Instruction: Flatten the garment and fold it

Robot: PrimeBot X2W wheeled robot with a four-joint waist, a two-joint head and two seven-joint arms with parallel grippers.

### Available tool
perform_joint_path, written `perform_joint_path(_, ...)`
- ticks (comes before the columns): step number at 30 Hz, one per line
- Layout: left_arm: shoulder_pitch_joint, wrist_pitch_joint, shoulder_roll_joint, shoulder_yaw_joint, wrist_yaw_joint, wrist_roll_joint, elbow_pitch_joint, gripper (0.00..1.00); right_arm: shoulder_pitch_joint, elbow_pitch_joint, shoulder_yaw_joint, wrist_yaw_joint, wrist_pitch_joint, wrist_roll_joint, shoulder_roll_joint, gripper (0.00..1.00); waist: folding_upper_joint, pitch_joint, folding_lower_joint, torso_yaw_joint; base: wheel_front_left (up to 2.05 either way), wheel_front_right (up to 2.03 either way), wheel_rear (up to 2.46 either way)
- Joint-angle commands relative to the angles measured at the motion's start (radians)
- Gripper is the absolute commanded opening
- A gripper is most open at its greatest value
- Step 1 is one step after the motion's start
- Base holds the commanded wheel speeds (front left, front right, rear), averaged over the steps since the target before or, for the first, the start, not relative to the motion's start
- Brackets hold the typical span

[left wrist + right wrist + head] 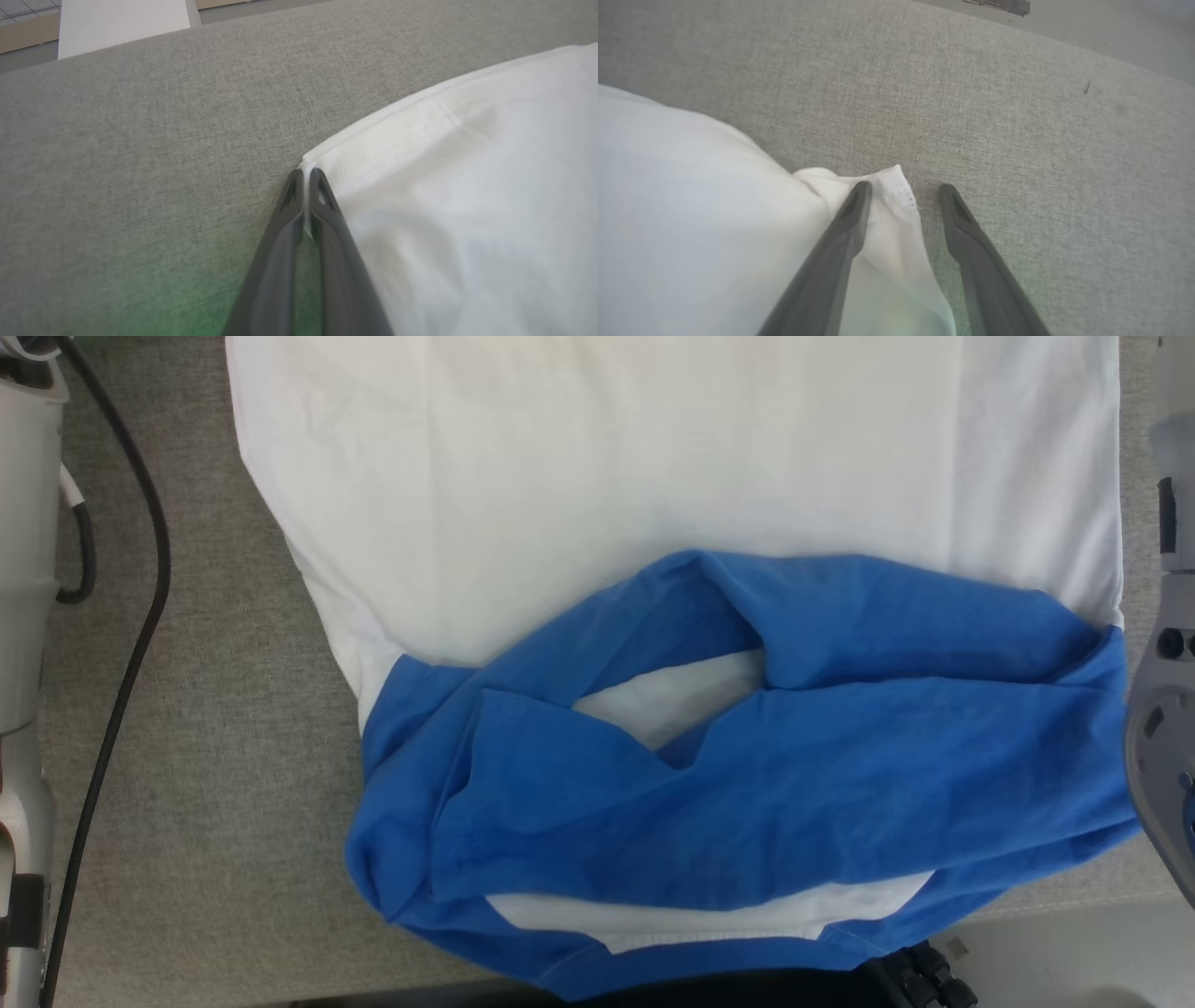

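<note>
1. The left gripper [304, 173] is pinched together on a hemmed corner of the T-shirt [467, 210]. A sliver of white cloth shows between its two dark fingers, and the tips sit low over the grey table [140, 163].
2. The right gripper [904, 187] has its jaws apart. Another white corner of the T-shirt, with a stitched hem, lies on the table between them. One finger [840, 233] lies over the cloth, and the other stands over bare table just beside the corner's edge. The cloth lies loose here.
3. In the head view, the blue part of the T-shirt is nearest the robot, bunched up at the table's near edge. It is rolled over itself in thick folds. A white patch shows through a gap in the middle, and a white strip runs along below the folds.
4. Farther out, the white body of the T-shirt lies spread fairly flat on the table, with faint creases, and runs past the top of that view.
5. On the left, a black cable [166, 560] curves over the table beside a pale arm [23, 569], well apart from the T-shirt.
6. On the right, a grey arm part [1162, 728] stands just beside the right end of the blue folds.
</note>
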Motion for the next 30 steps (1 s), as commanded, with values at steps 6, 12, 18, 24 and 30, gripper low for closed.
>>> perform_joint_path(6,0.030,-0.022,0.019,-0.014,-0.003,0.010,0.048,0.00,0.070,-0.040,-0.030,-0.002,-0.005,-0.034,-0.003,0.00,0.0000,-0.009,0.0000,-0.004,0.00,0.00,0.00)
perform_joint_path(12,0.002,-0.260,0.037,-0.007,-0.012,0.083,0.041,0.00,0.101,-0.110,-0.020,-0.002,-0.232,-0.011,-0.003,0.00,0.0000,-0.036,0.0000,-0.014,0.00,0.00,0.00)
perform_joint_path(18,0.051,-0.528,0.023,0.013,-0.024,0.096,0.068,0.00,0.193,-0.138,0.005,-0.002,-0.455,0.069,-0.015,0.00,0.0000,-0.128,0.0000,-0.005,0.00,0.00,0.00)
perform_joint_path(24,0.202,-0.641,0.015,-0.009,-0.066,0.032,0.047,0.00,0.355,-0.188,0.083,-0.002,-0.577,0.186,-0.066,0.00,0.0000,-0.256,0.0000,0.017,0.00,0.00,0.00)
perform_joint_path(30,0.435,-0.712,0.033,-0.051,-0.082,-0.053,-0.053,0.00,0.589,-0.313,0.146,-0.002,-0.629,0.294,-0.142,0.00,0.0000,-0.393,0.0000,0.041,0.00,0.00,0.00)
